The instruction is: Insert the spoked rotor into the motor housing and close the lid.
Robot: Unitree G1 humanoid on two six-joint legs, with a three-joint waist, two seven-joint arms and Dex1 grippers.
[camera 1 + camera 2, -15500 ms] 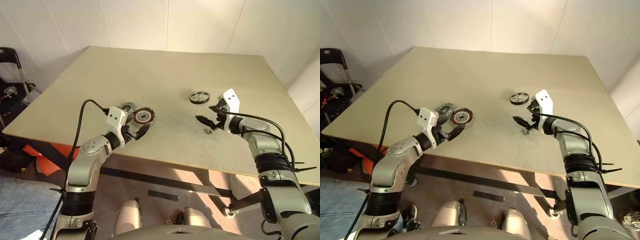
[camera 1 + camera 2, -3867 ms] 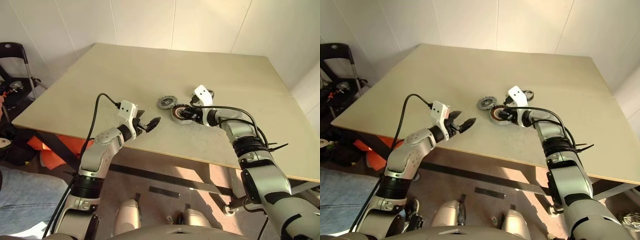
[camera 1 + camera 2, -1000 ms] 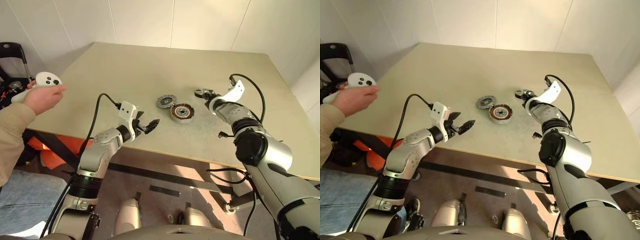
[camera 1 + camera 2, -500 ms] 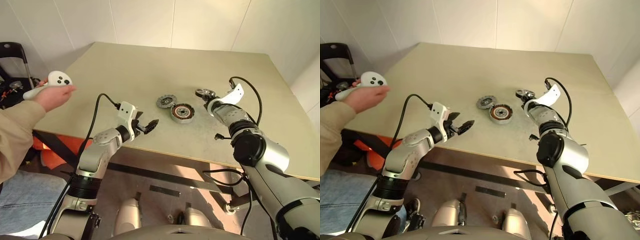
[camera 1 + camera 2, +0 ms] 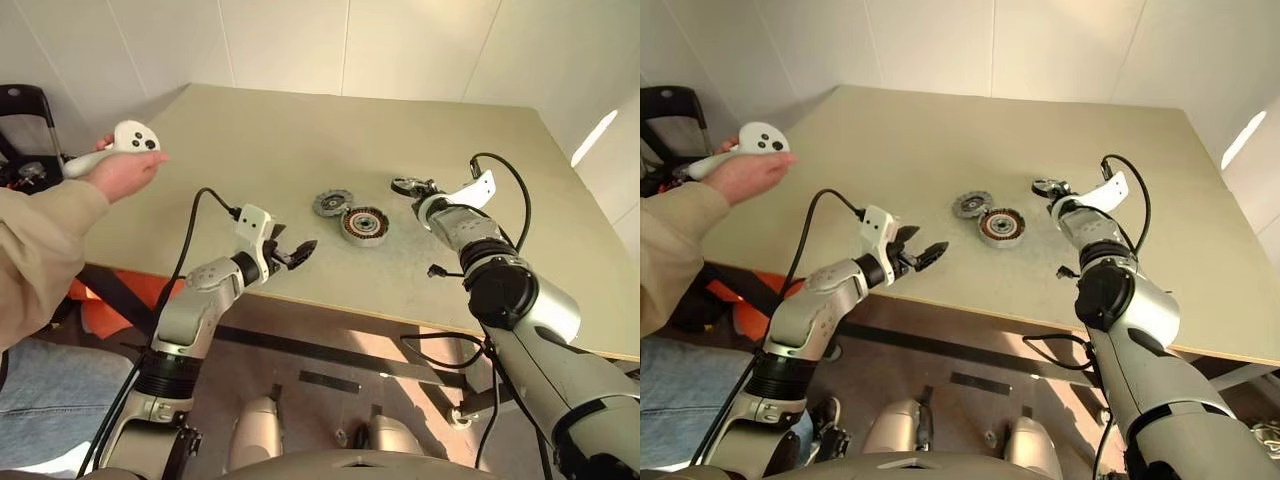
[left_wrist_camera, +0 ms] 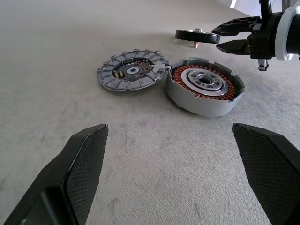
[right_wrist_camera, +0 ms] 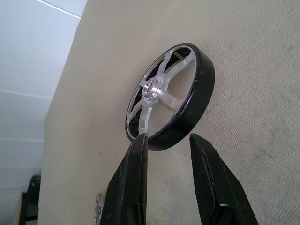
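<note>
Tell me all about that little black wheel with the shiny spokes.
The spoked rotor is a small flat disc: a thick black rim around pale, metallic-looking spokes and a round hub. It is held just above the table, beyond the motor housing. The right gripper holds it by its rim, one finger on each side.

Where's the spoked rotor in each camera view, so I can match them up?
Left eye view: spoked rotor, upper middle, right of the motor housing.
Right eye view: same spot.
Left wrist view: top edge, beyond the housing, beside the right claw.
Right wrist view: centre, above the fingertips.
Shared landmark: the housing.
</note>
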